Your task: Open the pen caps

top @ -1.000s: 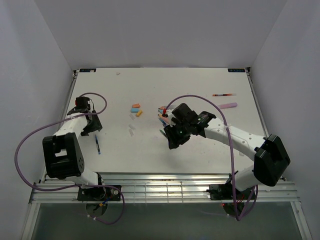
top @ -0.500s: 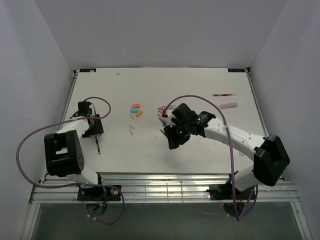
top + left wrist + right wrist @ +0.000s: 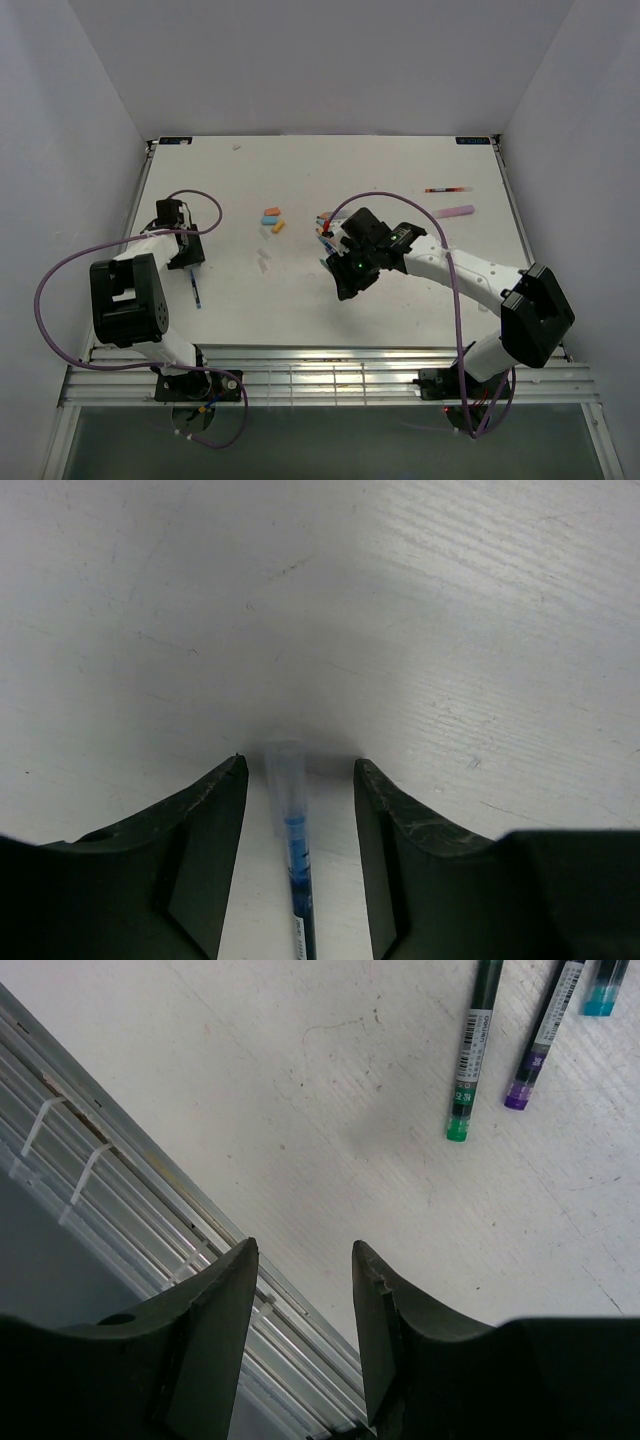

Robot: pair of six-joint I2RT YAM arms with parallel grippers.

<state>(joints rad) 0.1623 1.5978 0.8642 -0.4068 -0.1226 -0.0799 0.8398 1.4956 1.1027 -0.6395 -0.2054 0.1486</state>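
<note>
Plainly the left gripper (image 3: 298, 764) stands spread, one finger on each side of the pale, see-through cap (image 3: 285, 768) of a blue pen (image 3: 300, 900) that lies flat on the table (image 3: 470, 620). Neither finger appears to touch the cap, and the barrel runs back under the wrist.

The main risk is that nothing holds the barrel. If the left fingers pinch the cap and pull, the whole pen would likely slide along with it and the cap would stay on. The right gripper (image 3: 304, 1246) is also spread and holds nothing. It hangs well apart from the blue pen, over the middle of the table, short of the metal rails (image 3: 90, 1170). A green pen (image 3: 470, 1055) and a purple pen (image 3: 541, 1042) lie off ahead of it.

A second risk is the grip itself. The cap is small, smooth and round, so a squeeze a little off centre could squirt it sideways or roll the pen. Closing too far back would catch the barrel instead. Because the pen lies flat, fingers lowered too far could scrape the table. Some loose caps (image 3: 269, 218) lie further out on the table.
</note>
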